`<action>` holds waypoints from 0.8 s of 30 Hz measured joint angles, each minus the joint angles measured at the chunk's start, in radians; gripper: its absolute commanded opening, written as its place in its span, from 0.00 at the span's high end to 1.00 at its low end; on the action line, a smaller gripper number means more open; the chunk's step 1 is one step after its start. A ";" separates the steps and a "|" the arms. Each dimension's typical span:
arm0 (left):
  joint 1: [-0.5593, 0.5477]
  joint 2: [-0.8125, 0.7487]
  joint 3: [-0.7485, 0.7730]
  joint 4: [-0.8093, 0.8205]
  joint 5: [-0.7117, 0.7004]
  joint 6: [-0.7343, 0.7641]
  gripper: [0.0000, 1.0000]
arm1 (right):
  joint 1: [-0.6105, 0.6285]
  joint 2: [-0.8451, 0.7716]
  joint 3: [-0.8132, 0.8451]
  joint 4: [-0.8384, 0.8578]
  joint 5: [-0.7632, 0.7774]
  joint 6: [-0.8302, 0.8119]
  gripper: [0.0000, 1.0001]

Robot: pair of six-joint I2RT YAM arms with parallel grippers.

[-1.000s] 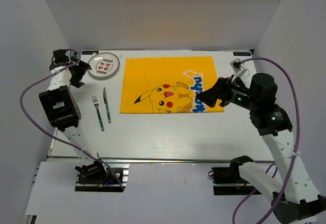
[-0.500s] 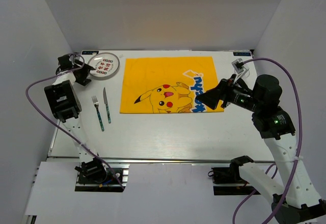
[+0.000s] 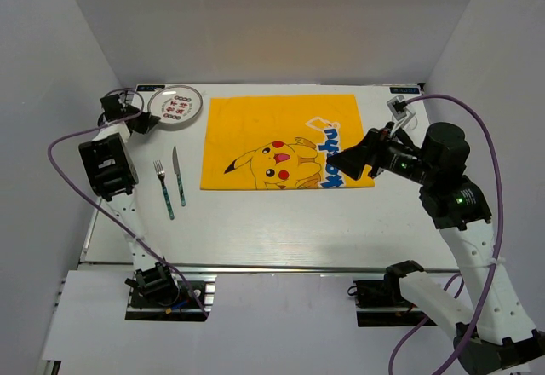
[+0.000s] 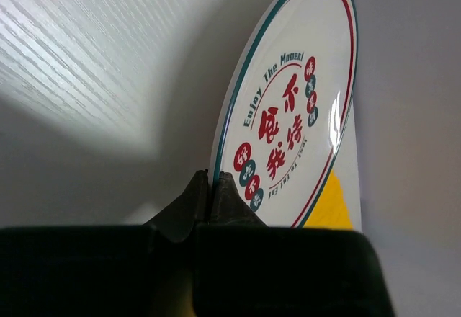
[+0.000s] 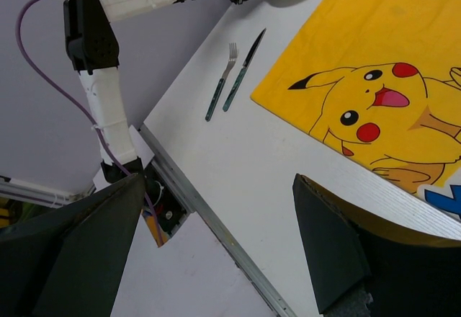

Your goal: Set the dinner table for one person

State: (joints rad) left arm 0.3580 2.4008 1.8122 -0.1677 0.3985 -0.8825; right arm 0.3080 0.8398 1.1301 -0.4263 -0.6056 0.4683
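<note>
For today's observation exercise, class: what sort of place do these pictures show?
Probably a robotics test bench, not a dining room: plain white walls box in the dinner table, two cabled robot arms are mounted at its metal front rail, with a plate, fork and knife beside a cartoon placemat.

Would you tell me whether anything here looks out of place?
The plate sits off the placemat at the far left corner, the left tool shut on its rim; fork and knife lie together in front of it.
</note>
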 measured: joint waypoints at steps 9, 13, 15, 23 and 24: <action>-0.044 -0.177 -0.214 0.160 0.055 -0.055 1.00 | 0.000 -0.006 -0.001 0.009 0.008 0.023 0.11; -0.102 -0.370 -0.316 0.233 0.065 -0.063 1.00 | 0.000 -0.023 -0.018 0.016 0.026 0.027 0.11; -0.151 -0.457 -0.357 0.272 0.068 -0.064 1.00 | 0.000 -0.029 -0.029 0.018 0.039 0.028 0.11; -0.476 -0.483 -0.478 0.414 0.116 -0.061 1.00 | 0.000 -0.036 -0.035 0.010 0.130 0.056 0.11; -0.508 -0.460 -0.485 0.412 0.120 -0.062 1.00 | 0.000 -0.040 -0.035 0.010 0.136 0.057 0.11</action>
State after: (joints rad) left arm -0.1497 1.9411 1.3273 0.2447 0.5182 -0.9443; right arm 0.3080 0.8001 1.0954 -0.4164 -0.4698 0.5255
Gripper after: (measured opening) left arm 0.053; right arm 0.890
